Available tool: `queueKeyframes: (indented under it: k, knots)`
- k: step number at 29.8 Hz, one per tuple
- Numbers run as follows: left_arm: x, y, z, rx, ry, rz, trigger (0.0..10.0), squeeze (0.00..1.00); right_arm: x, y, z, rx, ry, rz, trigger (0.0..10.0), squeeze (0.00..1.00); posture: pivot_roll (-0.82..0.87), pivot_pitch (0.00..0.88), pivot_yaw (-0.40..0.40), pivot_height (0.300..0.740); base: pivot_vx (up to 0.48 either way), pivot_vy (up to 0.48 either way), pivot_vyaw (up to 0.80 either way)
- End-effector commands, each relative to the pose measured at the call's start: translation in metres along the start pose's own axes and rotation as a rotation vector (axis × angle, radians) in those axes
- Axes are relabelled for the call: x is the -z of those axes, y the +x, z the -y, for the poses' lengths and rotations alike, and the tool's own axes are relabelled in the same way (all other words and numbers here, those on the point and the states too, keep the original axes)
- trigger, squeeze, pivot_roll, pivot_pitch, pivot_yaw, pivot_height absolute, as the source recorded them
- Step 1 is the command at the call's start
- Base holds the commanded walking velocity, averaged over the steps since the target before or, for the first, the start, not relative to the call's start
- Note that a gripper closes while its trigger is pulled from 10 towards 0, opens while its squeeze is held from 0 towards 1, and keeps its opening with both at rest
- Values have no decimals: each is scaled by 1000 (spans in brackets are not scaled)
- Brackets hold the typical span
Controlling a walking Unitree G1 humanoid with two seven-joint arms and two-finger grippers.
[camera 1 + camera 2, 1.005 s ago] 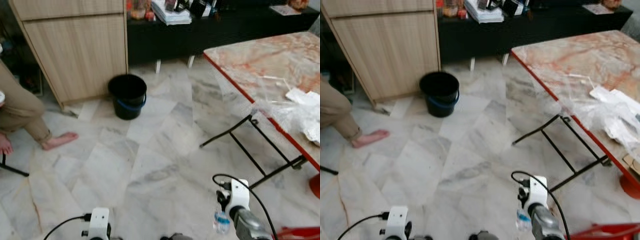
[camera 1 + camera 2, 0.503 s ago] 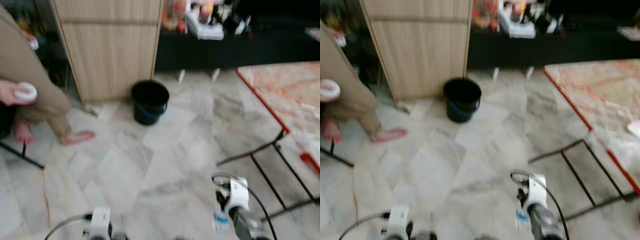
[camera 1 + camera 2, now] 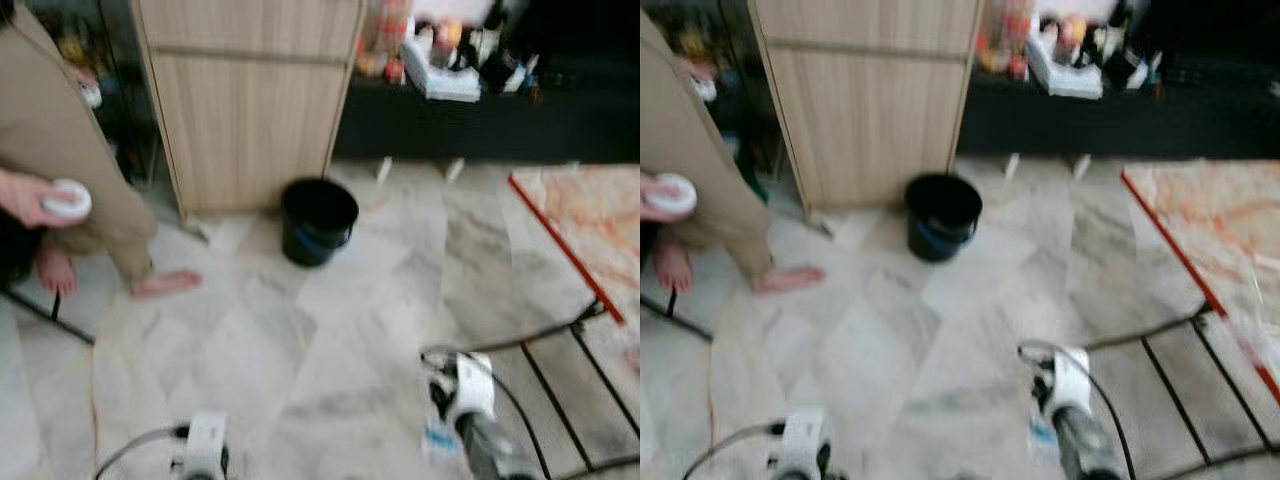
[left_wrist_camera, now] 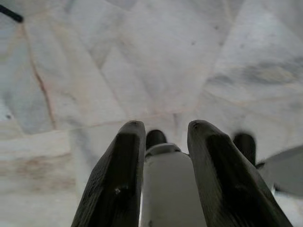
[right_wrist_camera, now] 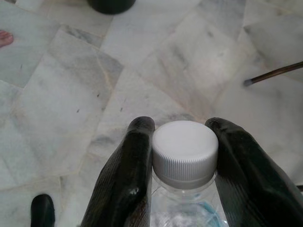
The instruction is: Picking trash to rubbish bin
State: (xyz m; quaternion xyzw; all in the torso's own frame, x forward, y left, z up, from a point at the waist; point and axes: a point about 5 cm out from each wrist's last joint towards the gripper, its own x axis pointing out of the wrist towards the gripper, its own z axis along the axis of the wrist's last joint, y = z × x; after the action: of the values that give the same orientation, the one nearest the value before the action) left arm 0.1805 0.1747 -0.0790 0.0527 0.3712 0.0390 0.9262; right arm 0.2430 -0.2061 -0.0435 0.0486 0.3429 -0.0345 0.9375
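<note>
- Swinging leftward, the head camera's view has shifted since a second ago: the round black plastic bucket (image 3: 319,220) now sits near the upper middle of the frame instead of the upper left, the marble-topped table with the red edge (image 3: 590,225) has slid to the right border, and a person in tan trousers (image 3: 55,150) holding a small white round object (image 3: 68,198) now shows more fully at the left side; the bottle has stayed clamped throughout.
- At the lower left of the head view, the left gripper (image 4: 163,156) hangs over bare marble floor (image 3: 300,350); its two black fingers sit close together on either side of a pale rounded piece I cannot identify, so I cannot tell whether it holds anything.
- At the lower right, the right gripper (image 5: 184,151) is closed on the clear plastic bottle with a white ribbed cap (image 5: 185,151), fingers pressed against the cap's sides, the bottle's long axis running along the fingers.
- From that gripper the bucket lies ahead and to the upper left across open floor, well apart; the right arm carries the trash, so I judge the coming move is more walking toward the bucket before any release.
</note>
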Motion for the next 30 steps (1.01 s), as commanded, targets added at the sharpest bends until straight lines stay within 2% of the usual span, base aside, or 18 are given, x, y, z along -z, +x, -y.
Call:
queueKeyframes:
  k: [1, 15, 18, 30]
  knots:
    - [24, -9, 11, 29, 5, -97, 10000, 0, 11, -6, 20, 60, 22, -34, 10000, 0, 72, 214, -182, 740, 330, 0, 0]
    - [26, -10, 12, 29, 3, -104, 10000, 0, 11, -6, 20, 53, 30, -33, 10000, 0, 71, 220, -186, 740, 335, 0, 0]
    - [27, -10, 12, 29, 2, -105, 10000, 0, 11, -6, 20, 52, 32, -31, 10000, 0, 71, 219, -186, 740, 341, 0, -717]
    - [27, -10, 12, 27, 2, -109, 10000, 0, 10, -6, 20, 53, 13, -33, 10000, 0, 72, 221, -190, 740, 339, 0, 0]
